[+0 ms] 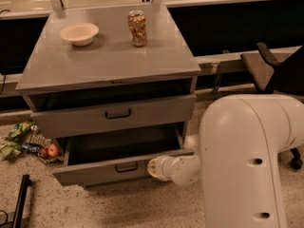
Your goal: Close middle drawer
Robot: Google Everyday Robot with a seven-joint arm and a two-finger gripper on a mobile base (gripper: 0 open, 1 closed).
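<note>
1. My tool (154,168) sits low at the end of my white arm (247,160); I cannot tell whether it is open or closed.
2. The middle drawer (95,172) is just beside it, pulled well out with its dark box showing. My tool is at the right end of the front panel, right of the black handle (126,166); I cannot tell if they touch.
3. Above it, the upper drawer (152,109) stands slightly out.
4. The grey tabletop (109,63) carries a white bowl (79,33) and a can (137,28), apart from each other.
5. On the speckled floor (118,205), left of the drawers, lie green bags (19,131) and an apple (51,150); a dark chair (268,68) stands to the right
</note>
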